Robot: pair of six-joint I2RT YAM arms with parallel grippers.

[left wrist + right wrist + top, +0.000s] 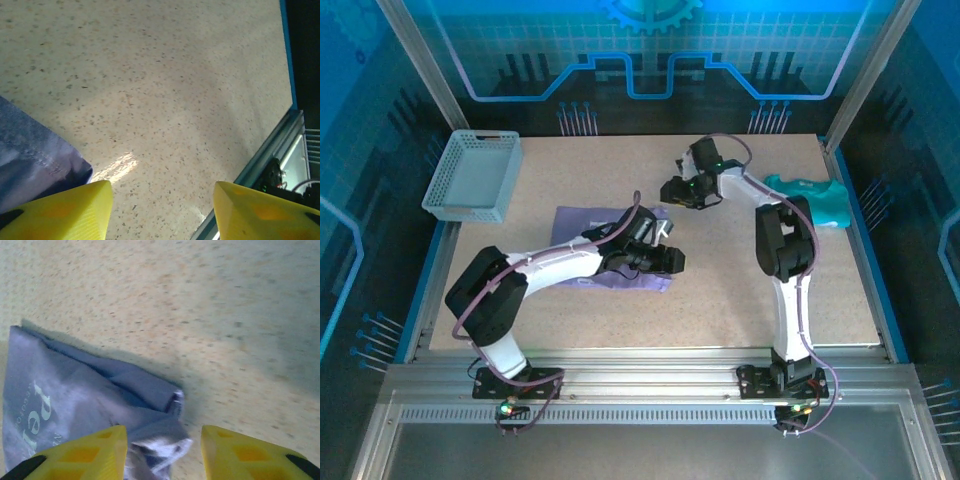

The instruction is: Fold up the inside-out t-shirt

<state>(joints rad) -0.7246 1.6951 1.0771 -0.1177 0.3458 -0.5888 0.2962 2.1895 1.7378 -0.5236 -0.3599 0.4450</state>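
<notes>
Standing at the far left corner of the speckled table (720, 300): one grey mesh basket (472, 177), well apart from all cloth.

Item, centre-left: inside-out t-shirt (582, 222), lavender-purple, lying flat on the table as a folded oblong, partly covered by the left arm that crosses above it. Pale lettering (40, 415) shows on its upper face in the right wrist view.

Item, at the t-shirt's near right corner: left gripper (672, 261), yellow fingers (75, 210) spread wide with nothing between them. Seen from the left wrist, bare table lies under the gap of the left gripper (162, 196). The t-shirt (35, 160) has its edge just beside one finger, outside the gap; contact cannot be told.

Item, above the t-shirt's far right corner: right gripper (672, 190), fingers likewise apart, holding nothing. Seen from the right wrist, a bunched corner of the cloth lies below the gap of the right gripper (164, 437). Most of the t-shirt (75, 390) spreads off to one side; contact cannot be told.

Item, far right edge: small teal garment (815, 198), crumpled, beside the right arm, well apart from the t-shirt
</notes>
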